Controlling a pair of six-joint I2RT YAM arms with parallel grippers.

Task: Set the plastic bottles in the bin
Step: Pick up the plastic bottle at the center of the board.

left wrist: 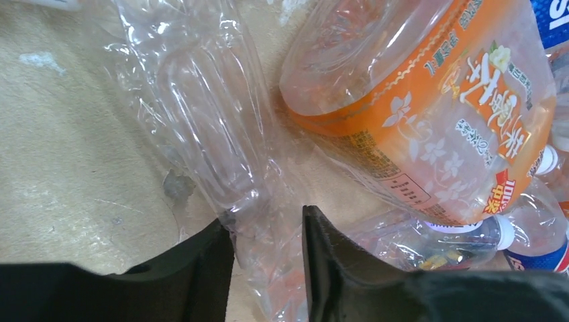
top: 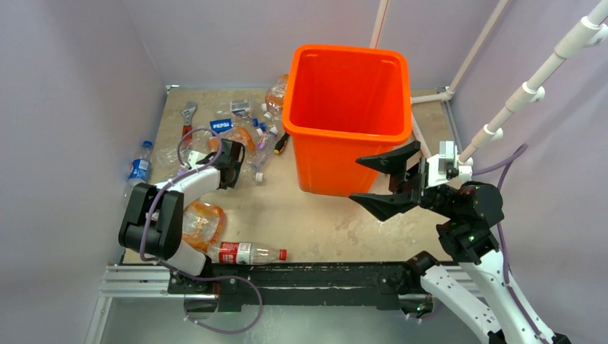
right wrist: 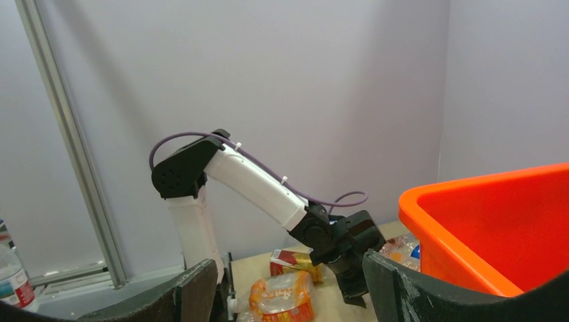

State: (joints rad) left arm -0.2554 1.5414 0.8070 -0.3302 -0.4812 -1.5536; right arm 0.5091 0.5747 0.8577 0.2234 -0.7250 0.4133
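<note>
1 clear bottle (left wrist: 201,114) | crushed, crinkled | pinched by left pincer (left wrist: 267,225)

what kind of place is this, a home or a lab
Probably a robotics lab test cell, not a home: two robot arms bolted to an aluminium rail at the edge of a small table, plain walls boxing it in, and crushed plastic bottles staged beside an orange bin.
</note>
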